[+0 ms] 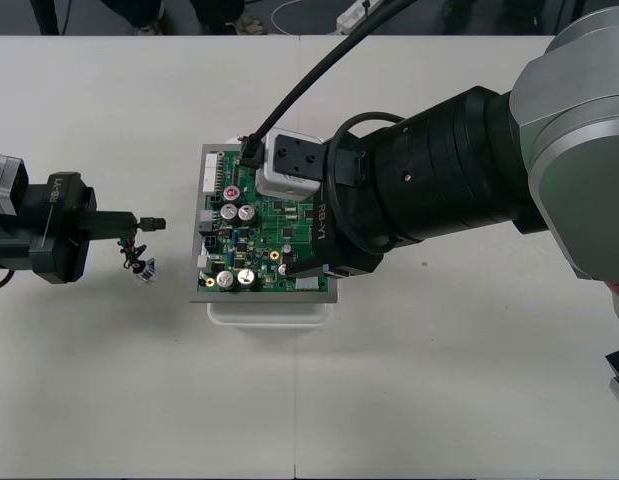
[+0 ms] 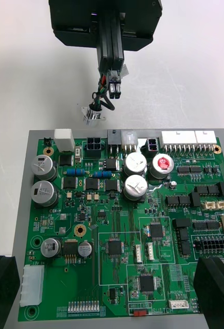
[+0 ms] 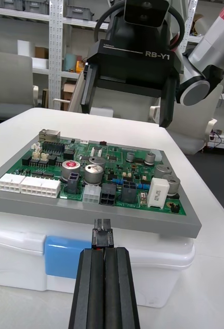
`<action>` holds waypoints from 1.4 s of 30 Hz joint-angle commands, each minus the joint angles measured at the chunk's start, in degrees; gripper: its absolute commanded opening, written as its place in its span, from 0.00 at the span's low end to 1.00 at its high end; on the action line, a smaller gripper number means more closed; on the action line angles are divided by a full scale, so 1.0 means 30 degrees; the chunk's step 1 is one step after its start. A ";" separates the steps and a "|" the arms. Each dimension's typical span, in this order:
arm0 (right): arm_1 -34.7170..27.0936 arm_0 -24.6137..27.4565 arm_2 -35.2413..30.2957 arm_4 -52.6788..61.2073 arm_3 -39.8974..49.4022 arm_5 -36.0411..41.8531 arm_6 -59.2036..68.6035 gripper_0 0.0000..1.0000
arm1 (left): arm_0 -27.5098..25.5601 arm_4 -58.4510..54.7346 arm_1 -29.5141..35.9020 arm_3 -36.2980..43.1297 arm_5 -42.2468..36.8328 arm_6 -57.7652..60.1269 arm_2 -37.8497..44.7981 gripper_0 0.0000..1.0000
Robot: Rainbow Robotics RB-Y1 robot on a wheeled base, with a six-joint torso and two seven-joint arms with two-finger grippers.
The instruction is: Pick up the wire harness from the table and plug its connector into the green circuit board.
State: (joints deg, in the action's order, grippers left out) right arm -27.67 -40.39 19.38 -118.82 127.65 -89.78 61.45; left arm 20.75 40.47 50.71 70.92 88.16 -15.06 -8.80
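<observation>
Left arm: reaches in level from its own side of the counter [image 1: 439,400]. The left hand [image 1: 137,222] points at the edge of the circuit board [image 1: 274,235], just short of it and not touching.

The fingers [image 3: 104,288] are pressed together, clamped on the small black plug [image 3: 101,237] of the harness [image 2: 104,97]. The plug pokes out past the fingertips and faces the row of connectors along the board's edge. It is not in the board.

The wires [image 1: 136,250] (red, black, green) loop down under the hand. The round metal socket [image 2: 93,114] hangs at their end, below the fingertips, between hand and board. Whether it touches the counter, cannot tell.

Right arm: stretched across from its own side, with the right hand [image 3: 126,117] hovering over the board and pointing down at it. Its fingers [image 2: 215,288] stand wide apart, one toward each side of the board. Nothing is held between them and no contact shows.

The board lies flat on a white base [image 3: 117,257], straight ahead of the left hand and under the right hand.
</observation>
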 commanded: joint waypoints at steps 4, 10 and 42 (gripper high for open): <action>0.0317 -0.0335 -0.0570 0.0232 0.0486 -0.0073 -0.0765 0.99 | 0.0583 0.0073 -0.0408 0.0558 0.0614 -0.0782 0.0149 0.00; 0.0317 -0.0335 -0.0570 0.0262 0.0486 -0.0073 -0.0765 0.99 | 0.0876 0.0220 -0.0789 0.0529 0.0614 -0.0635 0.0120 0.00; 0.0229 -0.0306 -0.0570 0.0350 0.0574 -0.0073 -0.0883 0.99 | 0.1579 0.0835 -0.1463 0.0763 0.0614 -0.0137 -0.0642 0.00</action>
State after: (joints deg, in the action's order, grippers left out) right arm -27.67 -40.39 19.38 -118.46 127.69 -89.78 61.34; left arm 23.20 42.49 47.19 71.21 88.16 -15.05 -9.81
